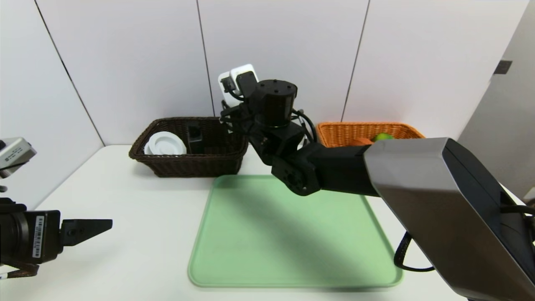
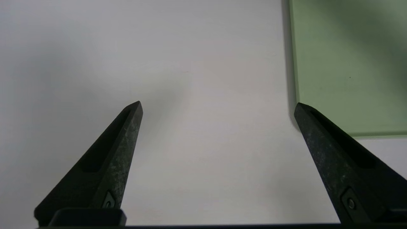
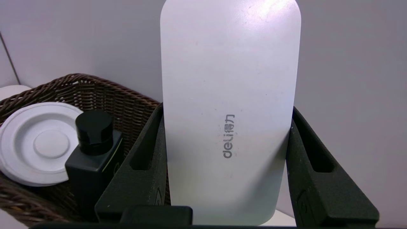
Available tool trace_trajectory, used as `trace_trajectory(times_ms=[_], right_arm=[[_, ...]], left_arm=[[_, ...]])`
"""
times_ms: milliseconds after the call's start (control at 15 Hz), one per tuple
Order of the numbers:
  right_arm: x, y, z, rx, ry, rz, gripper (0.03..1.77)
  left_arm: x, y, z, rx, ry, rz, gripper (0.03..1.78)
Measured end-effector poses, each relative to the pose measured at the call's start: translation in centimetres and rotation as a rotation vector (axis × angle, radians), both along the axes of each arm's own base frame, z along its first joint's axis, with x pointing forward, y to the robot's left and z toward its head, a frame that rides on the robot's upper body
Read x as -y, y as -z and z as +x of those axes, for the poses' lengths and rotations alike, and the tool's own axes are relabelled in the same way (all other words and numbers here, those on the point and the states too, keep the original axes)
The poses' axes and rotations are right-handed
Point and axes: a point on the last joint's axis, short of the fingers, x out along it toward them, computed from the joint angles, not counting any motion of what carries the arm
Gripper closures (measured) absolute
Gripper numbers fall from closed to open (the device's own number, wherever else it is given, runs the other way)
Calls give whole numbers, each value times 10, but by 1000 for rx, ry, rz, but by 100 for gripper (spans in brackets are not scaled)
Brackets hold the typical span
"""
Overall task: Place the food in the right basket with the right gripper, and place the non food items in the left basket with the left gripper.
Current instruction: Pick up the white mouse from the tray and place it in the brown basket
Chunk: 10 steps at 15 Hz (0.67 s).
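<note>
While the right gripper (image 3: 227,165) clamps its jaws on the white box (image 3: 229,95), it hangs by the brown basket (image 1: 188,161).
Disc (image 1: 166,143) and bottle (image 1: 194,136) sit in that basket; the lime (image 1: 382,136) lies in the orange basket (image 1: 355,131). Left gripper (image 2: 217,108) hovers over the surface (image 2: 190,79) beside the green tray (image 1: 292,234), jaws wide apart.

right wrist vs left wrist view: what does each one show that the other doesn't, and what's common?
Right wrist only: the right gripper shut on the flat white box, beside the dark brown basket, which holds the white ribbed disc and the dark bottle.
Left wrist only: the left gripper open and empty over the bare white table, beside the green tray corner.
Shared: no object appears in both.
</note>
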Motion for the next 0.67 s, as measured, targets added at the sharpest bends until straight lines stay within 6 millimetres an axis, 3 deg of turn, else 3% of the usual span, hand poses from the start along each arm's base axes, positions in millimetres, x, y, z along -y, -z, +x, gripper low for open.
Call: trace_trajectory(times_ms=[333, 667], right_arm=[[-15, 1, -15, -3, -99, 12, 79], [-15, 7, -9, -31, -157, 62, 79]], left_arm=[[0, 0, -1, 9, 0, -3, 12], [0, -4, -1, 64, -8, -27, 12]])
